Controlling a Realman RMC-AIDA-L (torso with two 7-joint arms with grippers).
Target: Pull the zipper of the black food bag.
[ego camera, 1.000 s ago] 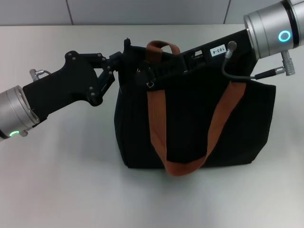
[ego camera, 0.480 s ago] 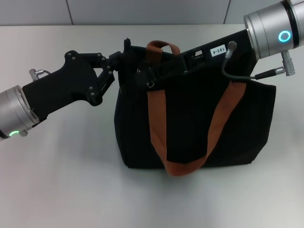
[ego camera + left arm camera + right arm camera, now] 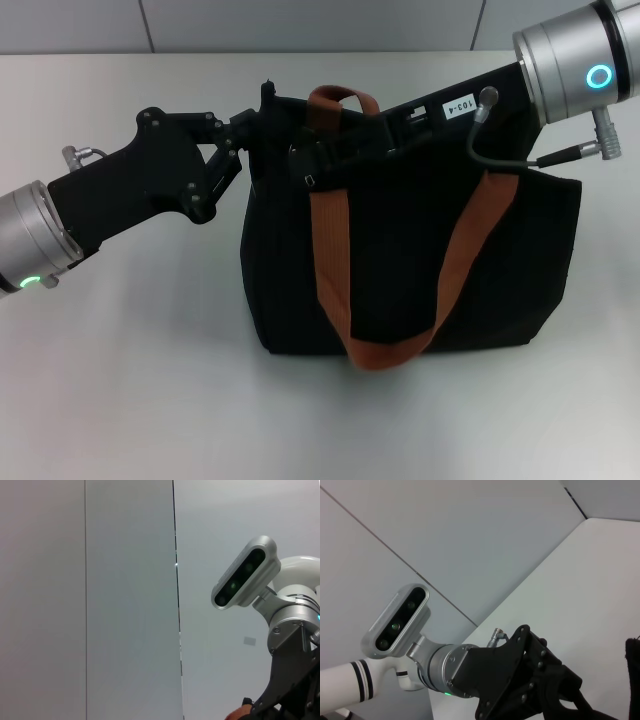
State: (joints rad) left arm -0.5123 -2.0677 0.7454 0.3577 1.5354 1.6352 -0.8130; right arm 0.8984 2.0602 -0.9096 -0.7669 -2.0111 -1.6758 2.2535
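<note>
Lab-like test space: bare white table [image 3: 150, 380], grey panel walls [image 3: 90, 600].

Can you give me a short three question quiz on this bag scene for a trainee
1. True or false: the black food bag stands upright on the white table.
2. Which gripper is at the bag's left top corner? A) left gripper B) right gripper
3. Fill in: the bag's strap handles are ____ in colour.

Key: 1 true. 2 A; the right gripper reaches in along the top edge near the zipper. 3 orange-brown.
</note>
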